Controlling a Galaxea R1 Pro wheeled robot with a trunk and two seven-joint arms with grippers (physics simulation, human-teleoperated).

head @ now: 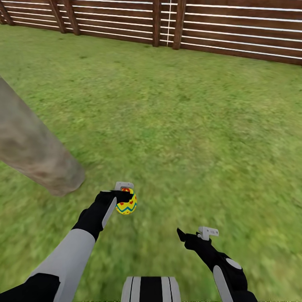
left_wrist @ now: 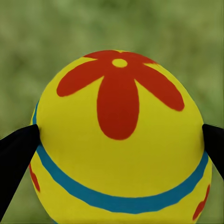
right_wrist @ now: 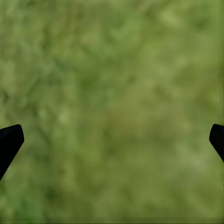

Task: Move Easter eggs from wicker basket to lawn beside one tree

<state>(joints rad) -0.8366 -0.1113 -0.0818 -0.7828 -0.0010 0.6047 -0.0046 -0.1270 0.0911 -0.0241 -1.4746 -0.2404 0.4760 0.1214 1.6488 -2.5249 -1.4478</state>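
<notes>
Left gripper (head: 126, 197) clamped on one Easter egg (head: 126, 202), black fingertips (left_wrist: 18, 149) pressed against either flank of the yellow shell, red flower mark facing the left wrist camera above a blue band. Held above the lawn (head: 188, 126), just to the right of the tree (head: 37, 155) base where the grey-beige trunk met the grass. Right gripper (head: 191, 237) empty, jaws spread wide apart over bare green, its tips (right_wrist: 9, 142) at the two edges of the right wrist view. Judged to be the setting-down step for this egg; no other eggs and no basket seen here, so share of the task done impossible to tell. Risk, as a guess: smooth rounded shell pinched at two narrow contacts, so liable to squirt out or twist if the grip eased unevenly. Released from height, likely to bounce or roll off across flat ground, away from the trunk, and so fail the "next to" condition. Also some chance of the left forearm brushing the leaning trunk if swung further that way. Lowering close to the grass before letting go seemed the safer course. Ground: wide, flat, mottled green turf with no visible obstacles. Beyond it, at the far end, a brown slatted wooden fence (head: 235, 29) with angled posts, closing off the garden.
</notes>
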